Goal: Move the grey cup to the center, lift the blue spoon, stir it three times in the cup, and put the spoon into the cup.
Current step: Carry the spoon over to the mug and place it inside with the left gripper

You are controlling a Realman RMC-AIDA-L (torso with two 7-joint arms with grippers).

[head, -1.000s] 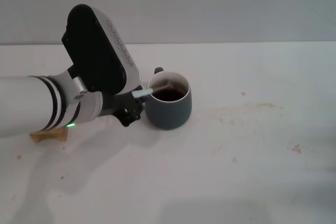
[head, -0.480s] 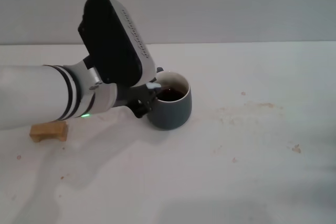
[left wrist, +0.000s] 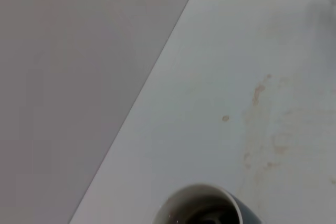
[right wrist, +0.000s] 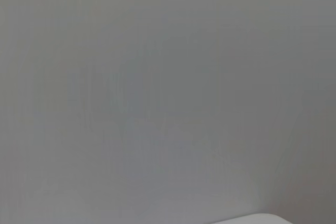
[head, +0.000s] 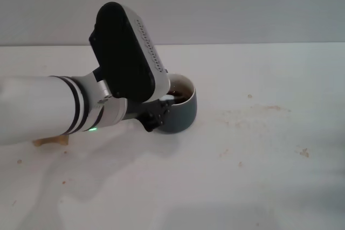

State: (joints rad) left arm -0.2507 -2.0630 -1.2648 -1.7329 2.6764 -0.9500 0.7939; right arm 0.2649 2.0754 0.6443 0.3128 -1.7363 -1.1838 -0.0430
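Note:
The grey cup (head: 184, 112) stands on the white table near the middle, holding dark liquid; its rim (left wrist: 200, 196) also shows in the left wrist view. My left gripper (head: 157, 113) is pressed against the cup's left side, shut on the blue spoon (head: 166, 98). Only a pale bit of the spoon's handle shows at the rim. The spoon's bowl is down in the dark liquid, and the cup's handle is hidden behind my wrist. My right gripper is out of view.
A small wooden block (head: 49, 141) lies on the table (head: 259, 176) at the left, partly under my left arm. Faint brown stains (head: 259, 112) mark the surface right of the cup. A grey wall rises behind the table.
My left arm has moved right and toward the cup with the spoon. The wrist now covers the cup's handle and left rim, and much of the wooden block.

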